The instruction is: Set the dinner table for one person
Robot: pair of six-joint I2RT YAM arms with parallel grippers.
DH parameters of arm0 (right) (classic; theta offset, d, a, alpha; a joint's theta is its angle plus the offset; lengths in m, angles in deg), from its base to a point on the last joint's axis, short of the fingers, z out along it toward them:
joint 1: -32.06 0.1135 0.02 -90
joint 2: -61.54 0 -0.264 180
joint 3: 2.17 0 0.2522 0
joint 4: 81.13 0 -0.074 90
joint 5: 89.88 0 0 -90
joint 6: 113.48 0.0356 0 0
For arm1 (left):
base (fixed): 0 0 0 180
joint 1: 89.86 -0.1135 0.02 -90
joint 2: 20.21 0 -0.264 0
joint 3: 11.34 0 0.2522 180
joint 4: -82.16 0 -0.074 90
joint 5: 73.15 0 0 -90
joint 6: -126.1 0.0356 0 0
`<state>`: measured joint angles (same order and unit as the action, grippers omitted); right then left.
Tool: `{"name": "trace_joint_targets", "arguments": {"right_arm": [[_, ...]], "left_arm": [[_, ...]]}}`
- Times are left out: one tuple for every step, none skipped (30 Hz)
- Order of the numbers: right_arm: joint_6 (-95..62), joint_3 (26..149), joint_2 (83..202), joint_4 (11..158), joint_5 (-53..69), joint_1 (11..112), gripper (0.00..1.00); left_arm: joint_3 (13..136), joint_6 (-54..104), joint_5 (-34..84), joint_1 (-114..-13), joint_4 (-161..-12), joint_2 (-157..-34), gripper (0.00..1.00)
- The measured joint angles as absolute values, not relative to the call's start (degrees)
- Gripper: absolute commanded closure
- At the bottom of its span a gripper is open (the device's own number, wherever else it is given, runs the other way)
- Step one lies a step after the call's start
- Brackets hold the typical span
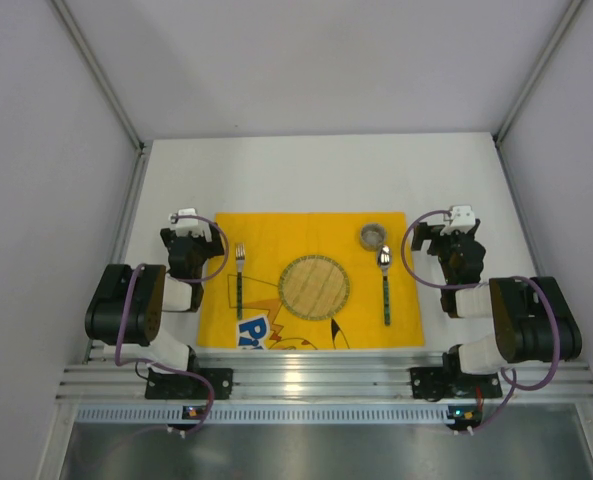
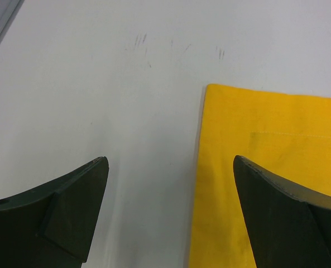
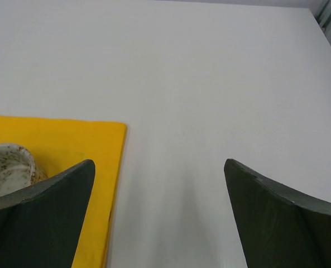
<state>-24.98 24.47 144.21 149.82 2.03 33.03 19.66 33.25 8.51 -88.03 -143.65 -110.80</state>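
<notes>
The table [image 1: 306,170] is filling the floor of the grey-walled bay, with the rail [image 1: 326,380] running along its near edge and both arm bases sitting on it. A yellow mat [image 1: 276,232] is lying on the near middle of the table, between the two arms. A round woven plate [image 1: 314,287] is sitting at the mat's centre, a fork [image 1: 240,280] is lying to its left, a spoon [image 1: 385,285] is lying to its right, and a small cup [image 1: 374,236] is standing just beyond the spoon's bowl. The left gripper [image 2: 169,159] is hanging wide and holding nothing, straddling the mat's left edge. The right gripper [image 3: 159,162] is gaping just as wide and holding nothing, straddling the mat's right edge, with the cup showing by its left finger.
</notes>
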Motion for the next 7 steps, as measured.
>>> {"name": "trace_joint_targets", "arguments": {"right_arm": [[-24.98, 24.47, 144.21, 149.82, 2.03, 33.03, 0.0], [-24.98, 24.47, 144.21, 149.82, 2.03, 33.03, 0.0], [-24.98, 24.47, 144.21, 149.82, 2.03, 33.03, 0.0], [-24.98, 24.47, 144.21, 149.82, 2.06, 33.03, 0.0], [-24.98, 24.47, 144.21, 149.82, 2.08, 33.03, 0.0], [-24.98, 24.47, 144.21, 149.82, 2.12, 33.03, 0.0], [-24.98, 24.47, 144.21, 149.82, 2.19, 33.03, 0.0]], "left_arm": [[19.66, 33.25, 8.51, -88.03, -143.65, -110.8, 0.02], [19.66, 33.25, 8.51, -88.03, -143.65, -110.8, 0.02], [19.66, 33.25, 8.53, -88.03, -143.65, -110.82, 0.02], [19.66, 33.25, 8.53, -88.03, -143.65, -110.82, 0.01], [19.66, 33.25, 8.51, -88.03, -143.65, -110.8, 0.02], [19.66, 33.25, 8.53, -88.03, -143.65, -110.82, 0.01], [19.66, 33.25, 8.51, -88.03, -143.65, -110.8, 0.02]]}}
